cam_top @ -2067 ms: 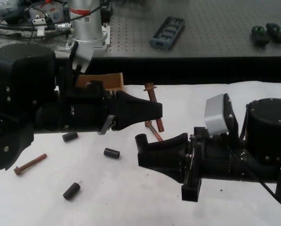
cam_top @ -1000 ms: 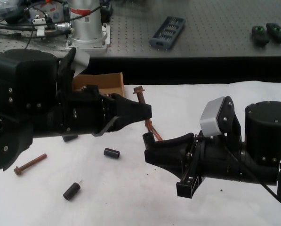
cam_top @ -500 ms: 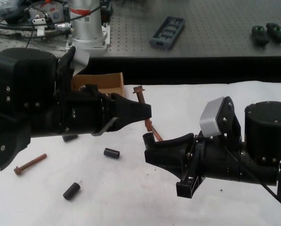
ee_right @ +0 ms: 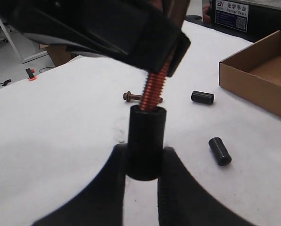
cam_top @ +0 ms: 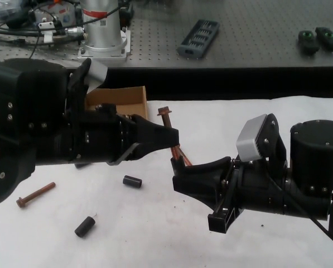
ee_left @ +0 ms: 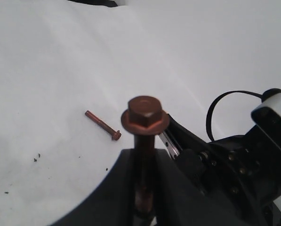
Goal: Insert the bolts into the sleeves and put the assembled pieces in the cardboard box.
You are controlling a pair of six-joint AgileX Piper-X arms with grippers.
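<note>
Watching from the bench side. The left pincer (cam_top: 170,135) is clenched on a copper-coloured flanged metal bolt (ee_left: 145,116), shank upright between its fingers and hex head standing proud above them.

The right pincer (ee_right: 142,162) is clamped on a matte black cylindrical sleeve (ee_right: 146,129). The sleeve is also upright and sits directly under the left pincer's tips. The bolt's threaded end comes out below the left fingers and meets the sleeve's open top. The tip is at the mouth, and I can't tell how deep it goes. Both parts are held off the white cloth (cam_top: 239,120).

An open brown cardboard box (cam_top: 121,98) sits just behind the left pincer on its far side, with something small inside that I can't make out.

Two loose black sleeves (cam_top: 132,181) (cam_top: 85,226) lie on the cloth on the near side of the left pincer, apart from each other. A spare copper bolt (cam_top: 35,194) lies flat further out, beside the left arm's base. Another loose bolt (ee_left: 102,125) lies flat on the cloth beyond the left pincer, clear of both pincers.
</note>
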